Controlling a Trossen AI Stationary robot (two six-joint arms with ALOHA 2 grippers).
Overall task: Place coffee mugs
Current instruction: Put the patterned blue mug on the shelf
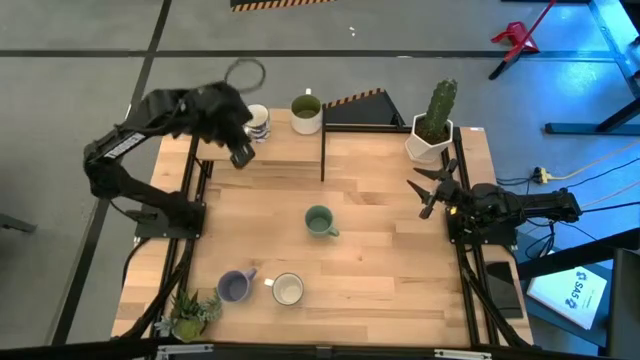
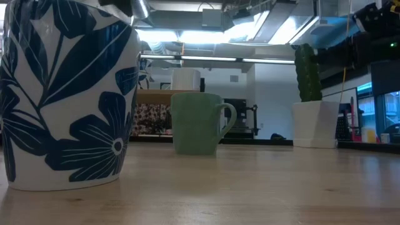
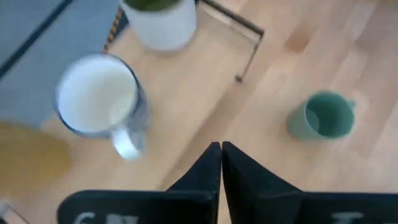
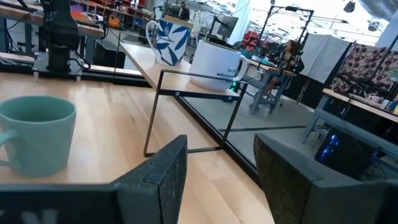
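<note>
Mugs scattered over the table, neither gripper holding one

The left gripper (image 1: 241, 155) hangs clenched and empty beside the blue-patterned mug (image 1: 257, 121) at the far left edge; the right gripper (image 1: 432, 190) waits released near the cactus pot (image 1: 431, 140). A green mug (image 1: 319, 221) sits mid-table, a lavender mug (image 1: 234, 287) and a white mug (image 1: 288, 290) near the front, another white mug (image 1: 306, 113) at the back. They look stiff, glazed, likely slippery and breakable: pinching the rim wall or handle seems safest.
</note>
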